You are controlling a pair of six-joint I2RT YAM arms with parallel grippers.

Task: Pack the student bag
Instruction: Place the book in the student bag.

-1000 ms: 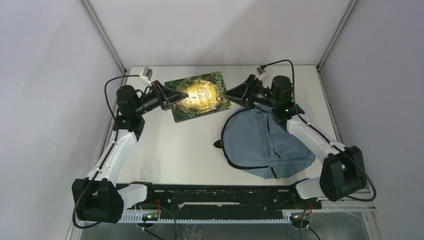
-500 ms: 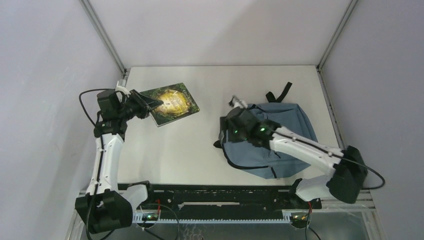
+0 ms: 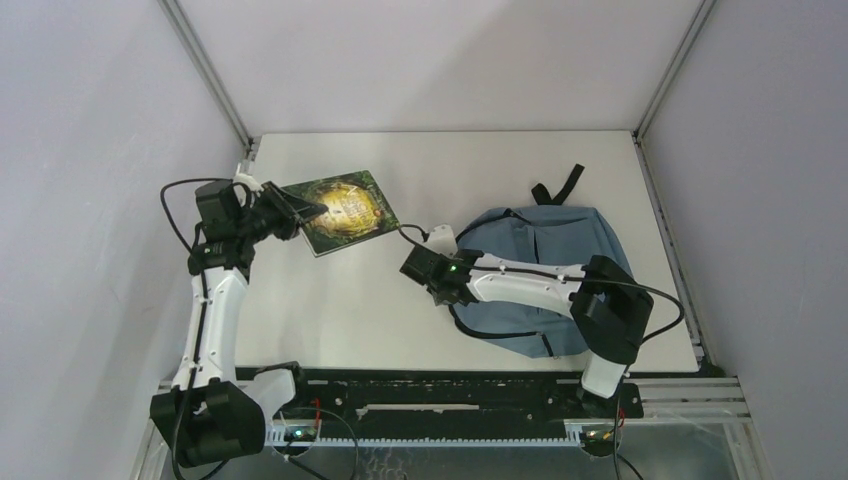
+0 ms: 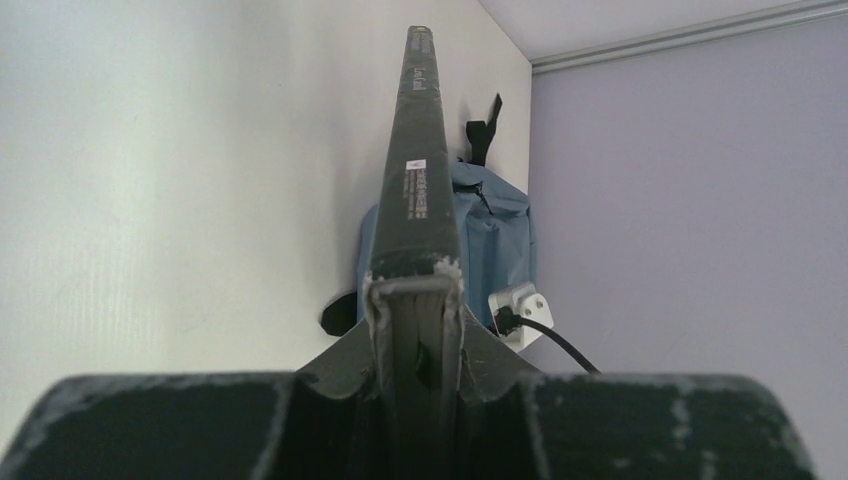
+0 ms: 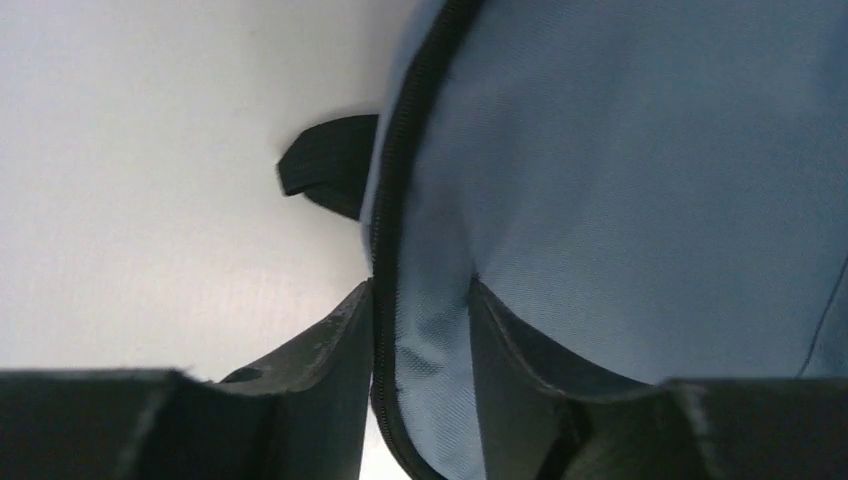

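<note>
Top view, bag: We see the blue-grey bag [image 3: 540, 240] lying flat on the table [image 3: 340, 320], toward 3 o'clock from the table's middle. A black strap [image 3: 566, 184] pokes out at its 12 o'clock end.
Top view, book: A green-covered book [image 3: 345, 212] sits toward 10 o'clock, well apart from the bag.
Top view, left gripper [image 3: 300, 212]: It meets the book's 9 o'clock edge.
Top view, right gripper [image 3: 447, 296]: It is at the bag's 9 o'clock edge, with its arm stretched across the fabric.
Left wrist view, fingers [image 4: 372, 330]: We see them closed tight on the book's near edge. The book runs edge-on toward 12 o'clock, and the bag shows beyond it at 1 o'clock.
Right wrist view, fingers [image 5: 345, 335]: They are partly open, closing on the bag's blue fabric just beside the black zip [image 5: 410, 130].
Right wrist view, loop [image 5: 325, 165]: A black loop juts from under the bag at 10 o'clock, resting on the table.
</note>
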